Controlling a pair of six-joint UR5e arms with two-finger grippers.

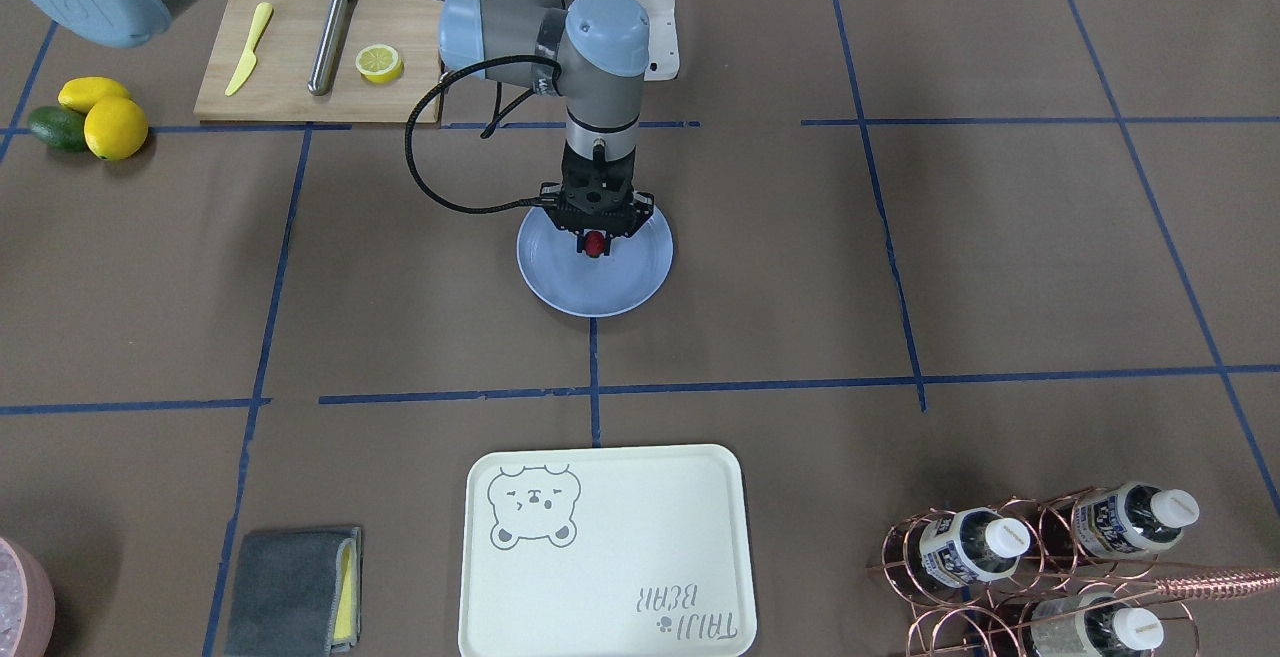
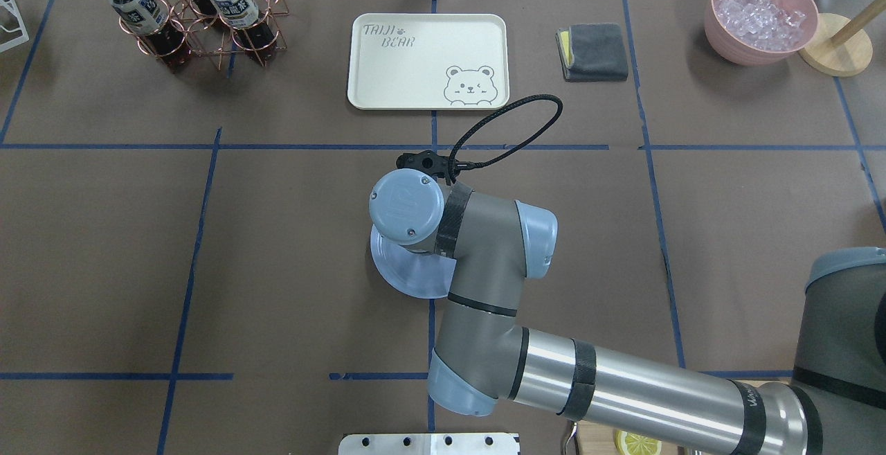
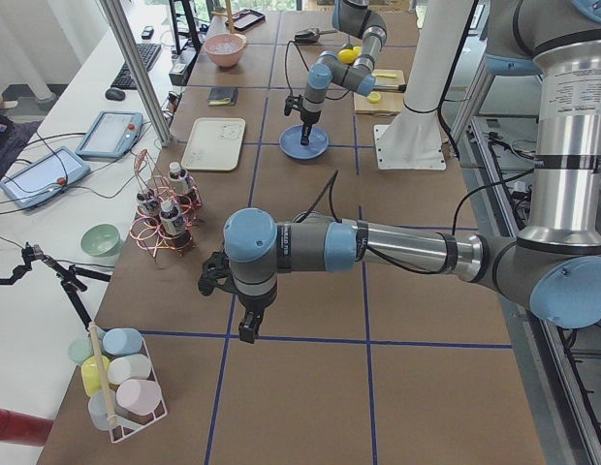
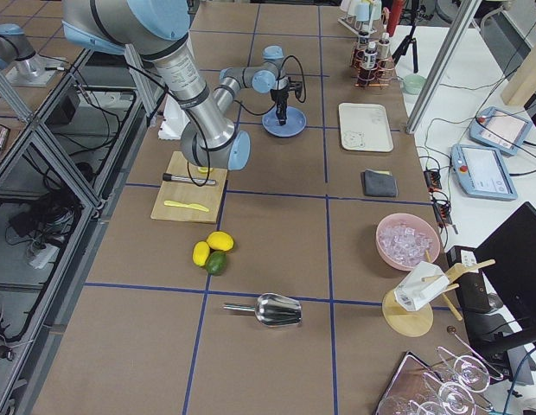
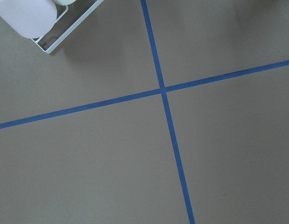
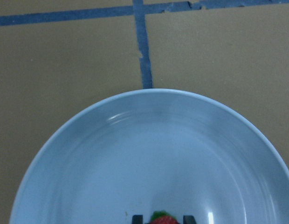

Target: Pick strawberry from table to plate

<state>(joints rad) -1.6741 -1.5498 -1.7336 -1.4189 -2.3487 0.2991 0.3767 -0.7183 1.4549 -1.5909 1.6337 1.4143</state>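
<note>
We look down on a round, glossy light-blue plastic plate that fills the lower frame. It lies on the brown paper-like table, crossed by blue tape lines. At the bottom edge, a tiny red strawberry sits between the right gripper's two dark fingertips.

The plate lies mid-surface, with the strawberry above it, held in the right tool. Beyond the plate, away from the robot, lies the bear tray. The cutting board sits on the robot's right.
</note>
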